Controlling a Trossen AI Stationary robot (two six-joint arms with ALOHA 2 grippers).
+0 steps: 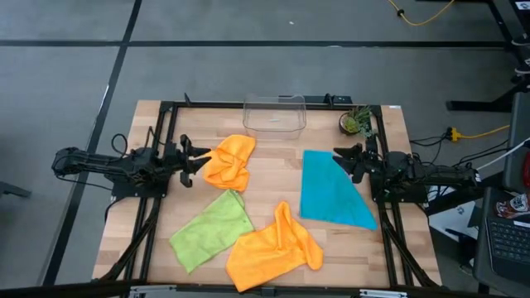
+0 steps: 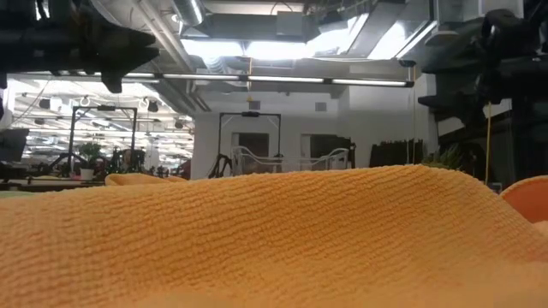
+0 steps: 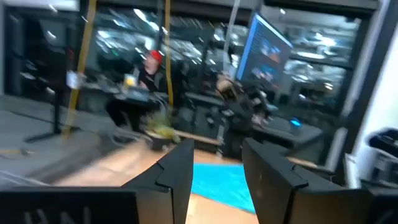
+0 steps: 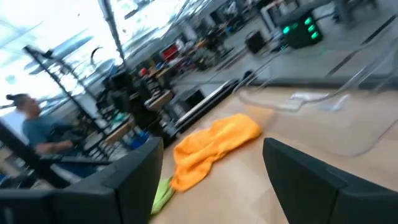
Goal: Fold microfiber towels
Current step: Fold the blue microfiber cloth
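1. Front orange towel (image 1: 273,247) crumpled nearest the camera; green towel (image 1: 211,229) beside it, blue towel (image 1: 331,192) right, second orange towel (image 1: 232,161) left-centre.
2. Left gripper (image 1: 187,157) part-open, empty, beside that towel.
3. Right gripper (image 1: 346,157) wide, empty.
4. Risk: bunched layers may snag, giving an uneven fold.

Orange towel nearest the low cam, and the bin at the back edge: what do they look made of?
Orange towel: soft matte woven cloth, probably microfiber; the low view shows a fine ribbed, looped texture with no shine, and it lies in limp folds. Clear bin: looks like rigid transparent plastic; the wooden table shows through it, with glossy highlights on its rim. Could be acrylic or similar; the look leaves that open.
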